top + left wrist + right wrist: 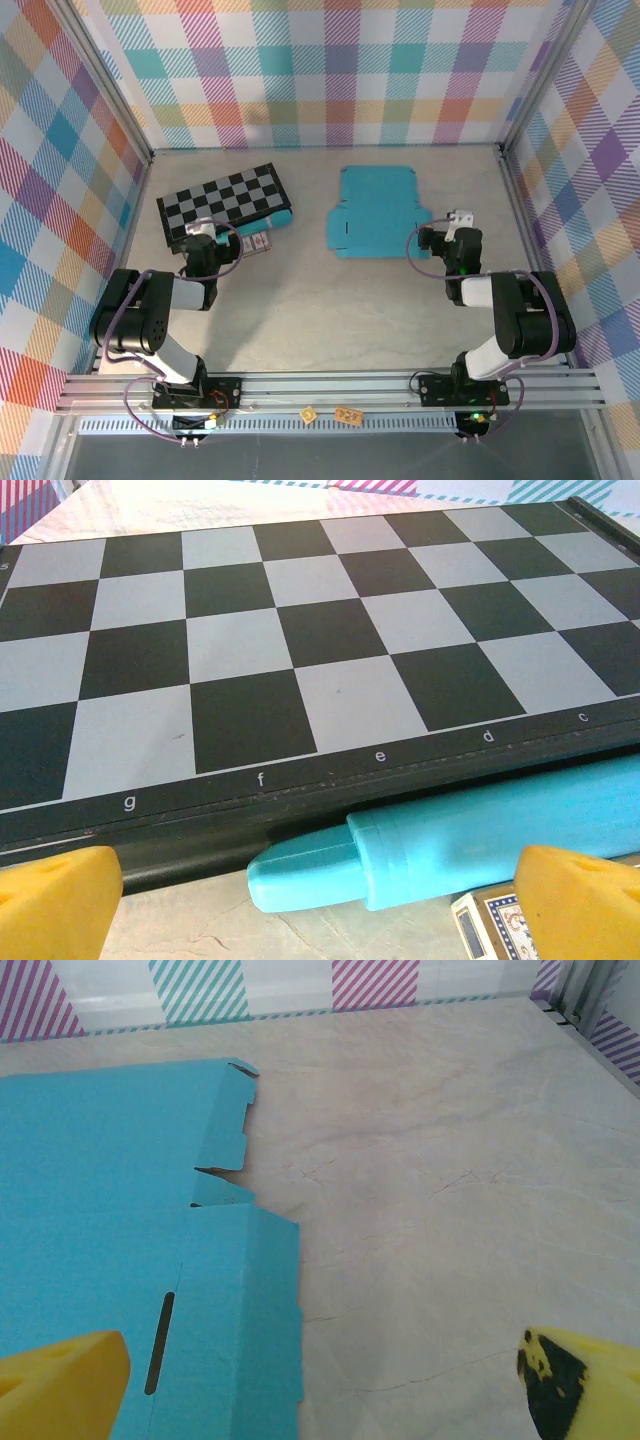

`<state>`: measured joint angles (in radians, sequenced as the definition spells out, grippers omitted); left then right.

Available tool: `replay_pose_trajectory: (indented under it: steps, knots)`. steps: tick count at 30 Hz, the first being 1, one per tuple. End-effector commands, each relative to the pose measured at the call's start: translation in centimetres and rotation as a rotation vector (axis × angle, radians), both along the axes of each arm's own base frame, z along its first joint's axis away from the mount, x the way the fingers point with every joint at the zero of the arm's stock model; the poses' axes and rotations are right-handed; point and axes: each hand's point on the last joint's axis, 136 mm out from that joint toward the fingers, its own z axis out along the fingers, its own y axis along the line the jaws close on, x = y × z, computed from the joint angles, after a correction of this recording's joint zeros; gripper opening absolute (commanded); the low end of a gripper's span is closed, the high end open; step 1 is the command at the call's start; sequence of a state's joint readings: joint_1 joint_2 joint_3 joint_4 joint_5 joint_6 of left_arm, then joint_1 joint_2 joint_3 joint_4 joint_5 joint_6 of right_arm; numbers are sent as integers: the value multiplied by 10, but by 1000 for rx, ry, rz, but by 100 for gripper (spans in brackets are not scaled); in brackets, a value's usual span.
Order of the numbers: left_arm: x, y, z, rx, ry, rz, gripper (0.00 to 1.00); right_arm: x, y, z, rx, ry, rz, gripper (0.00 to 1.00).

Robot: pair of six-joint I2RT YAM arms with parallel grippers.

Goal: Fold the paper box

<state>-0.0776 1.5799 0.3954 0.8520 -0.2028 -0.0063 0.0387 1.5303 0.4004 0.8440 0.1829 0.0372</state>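
The paper box (378,212) lies flat, not folded yet, near the far middle of the surface (350,320). The right pincer (320,1390), wide apart, sits by its edge, ready to grab. The left pincer (310,905) is apart too.

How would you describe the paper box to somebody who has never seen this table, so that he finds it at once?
Start at the pale stone-look table inside the plaid walls. On its far half, right of centre, lies the paper box. It is a flat, plain turquoise cutout with flaps and slits, unlike the black-and-white checkerboard to its left.
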Motion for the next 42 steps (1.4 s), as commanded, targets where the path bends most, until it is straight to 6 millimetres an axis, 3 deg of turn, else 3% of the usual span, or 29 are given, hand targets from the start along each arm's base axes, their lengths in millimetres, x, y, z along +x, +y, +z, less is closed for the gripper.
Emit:
replay_pose_trajectory:
  steps: [1,26,32,36,37,40,42]
  knots:
    - [4,-2,9,11,-34,-3,100,-1,1,0,7,-8,-5,99]
    - [4,-1,9,13,-34,0,100,-1,1,0,7,-10,-6,99]
    - [0,-4,25,50,-46,13,100,-3,10,10,-10,-18,39,99]
    - [-5,-12,60,151,-65,44,100,-8,5,51,-76,-32,-49,99]
    - [-6,-12,75,162,-100,70,100,-8,5,72,-78,-82,-60,99]
    - [-1,-24,144,128,-274,126,100,-1,8,164,-81,-251,-92,99]
    - [6,-23,181,9,-300,243,100,4,-6,195,68,-183,-216,99]
